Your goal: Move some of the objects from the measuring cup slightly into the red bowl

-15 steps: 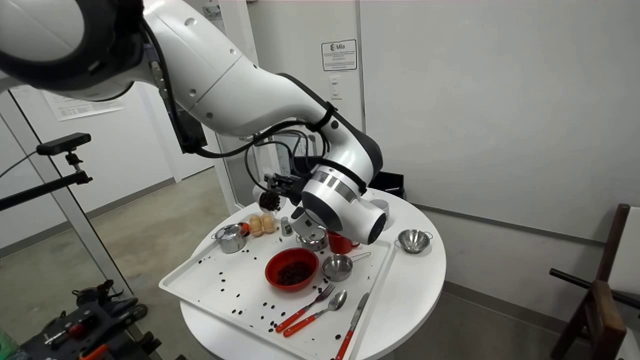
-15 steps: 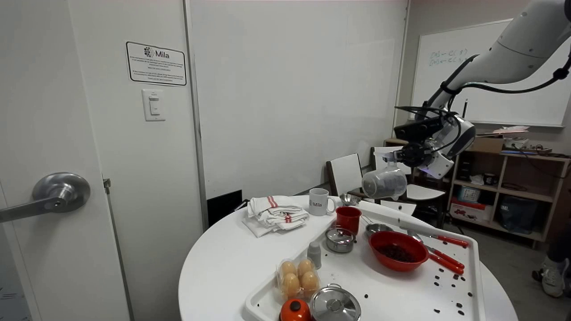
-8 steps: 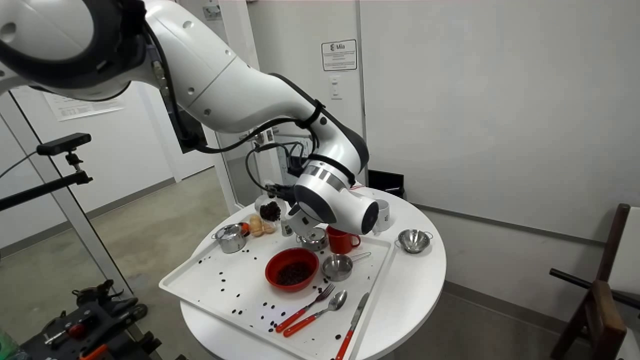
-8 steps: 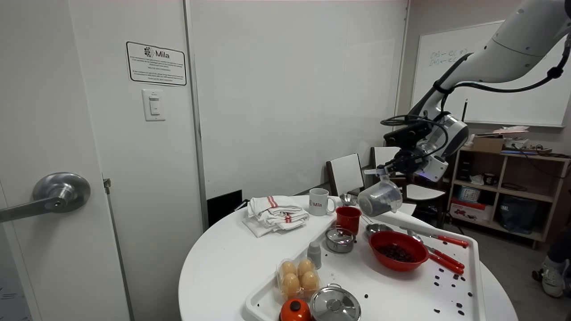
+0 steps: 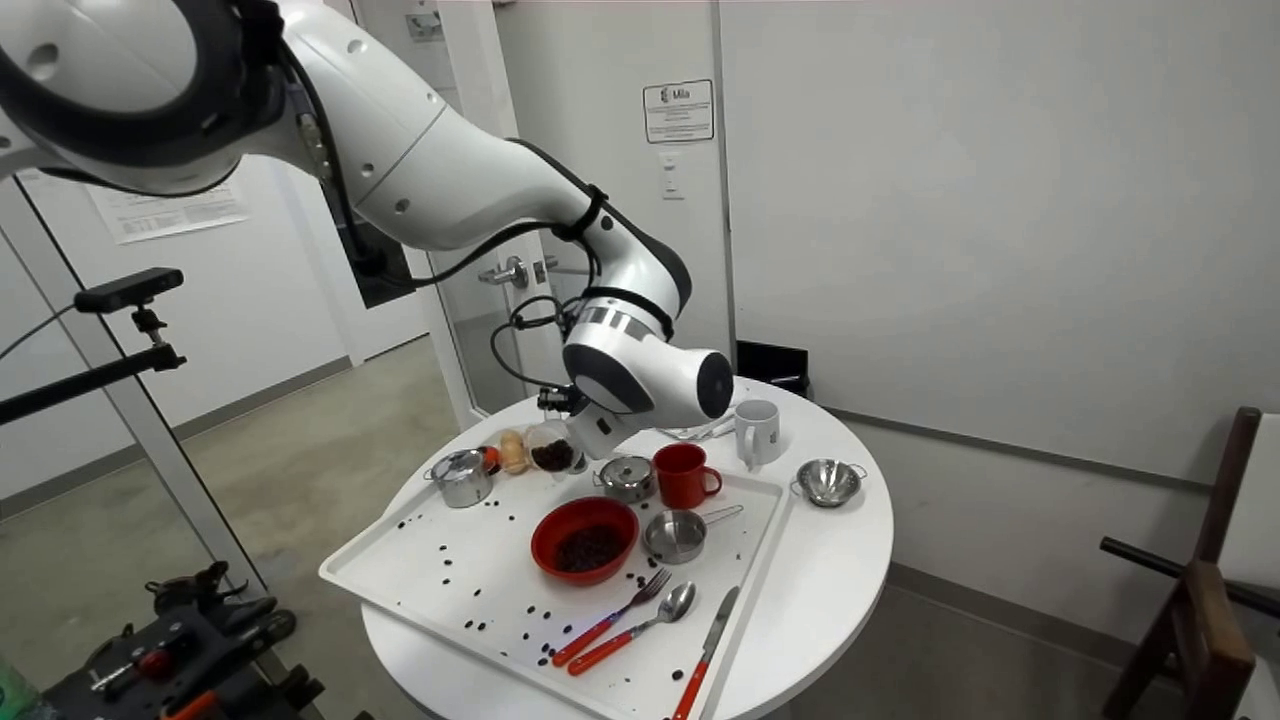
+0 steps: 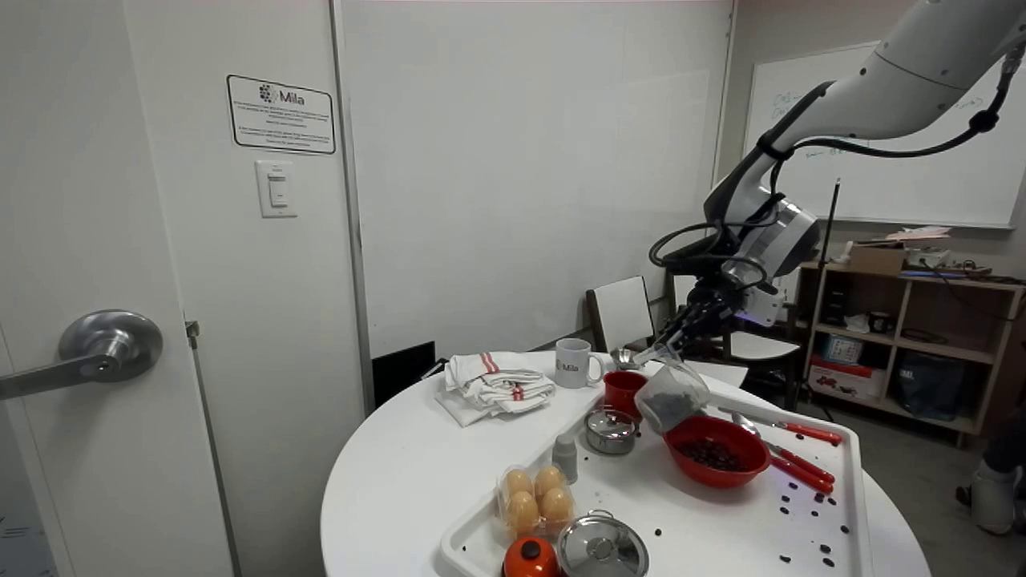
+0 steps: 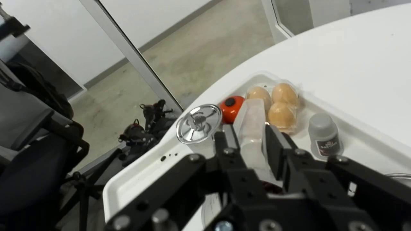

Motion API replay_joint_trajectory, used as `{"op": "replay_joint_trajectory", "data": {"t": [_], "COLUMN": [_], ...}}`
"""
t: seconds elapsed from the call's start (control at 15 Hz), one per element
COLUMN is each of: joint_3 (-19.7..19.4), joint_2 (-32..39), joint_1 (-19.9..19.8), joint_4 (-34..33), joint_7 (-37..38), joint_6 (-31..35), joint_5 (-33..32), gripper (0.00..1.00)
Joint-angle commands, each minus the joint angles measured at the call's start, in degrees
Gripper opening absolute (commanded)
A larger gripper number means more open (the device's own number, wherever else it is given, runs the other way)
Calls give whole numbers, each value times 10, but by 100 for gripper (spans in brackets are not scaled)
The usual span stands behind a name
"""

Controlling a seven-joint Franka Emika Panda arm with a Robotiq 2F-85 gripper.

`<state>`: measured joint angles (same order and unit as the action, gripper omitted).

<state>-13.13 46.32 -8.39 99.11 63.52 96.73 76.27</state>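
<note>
A gripper [image 7: 252, 141] holds a clear measuring cup [image 6: 672, 397] tilted above a white tray [image 5: 400, 585], its jaws clamped on the cup's handle [image 7: 255, 110]; we see dark bits [image 5: 553, 457] inside the cup. In an exterior view, the red bowl [image 5: 573, 514] stands on the tray to the near right of the cup, apart from it, with more dark bits in it and others dotting the tray. Just right of the bowl we find a pan [image 5: 675, 537]; on the far side, a pot [image 5: 627, 482] and a red mug [image 5: 681, 477]; on the near side, a fork [image 5: 611, 617], a spoon [image 5: 630, 633] and a knife [image 5: 711, 640]. At far left sit a second pot [image 5: 461, 478] and eggs [image 5: 513, 453], and the wrist view shows us a pepper shaker [image 7: 324, 134]. The tray overhangs the round table [image 5: 840, 580] at left; at right, a steel bowl [image 5: 828, 483] and a white mug [image 5: 757, 432] stand on the table itself. In an exterior view, folded towels [image 6: 493, 385] lie left of that mug. Across the room we face a door [image 6: 80, 200] with a lever [image 6: 96, 365] at left, then a switch [image 6: 276, 190] below a Mila sign [image 6: 280, 114], with chairs [image 6: 624, 311], shelves [image 6: 954, 304] and a whiteboard [image 6: 922, 188] at far right. In an exterior view, smooth floor [image 5: 320, 440] runs beyond the table's left edge.
</note>
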Motion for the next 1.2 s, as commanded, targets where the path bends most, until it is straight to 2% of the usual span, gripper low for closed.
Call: {"op": "replay_joint_trajectory", "data": {"t": [0.0,0.27,0.53,1.13], "joint_3": [1,17,37,56], "joint_2": [-19,-32,-47,6], "joint_1": [50,89,106,141], "joint_4": [0,-1,-6,-28], "joint_7": [26,40,62,149], "joint_6": [97,170,189,296], "joint_5": [-51,-114,-168,-288], "gripper": [11,11,11,11]}}
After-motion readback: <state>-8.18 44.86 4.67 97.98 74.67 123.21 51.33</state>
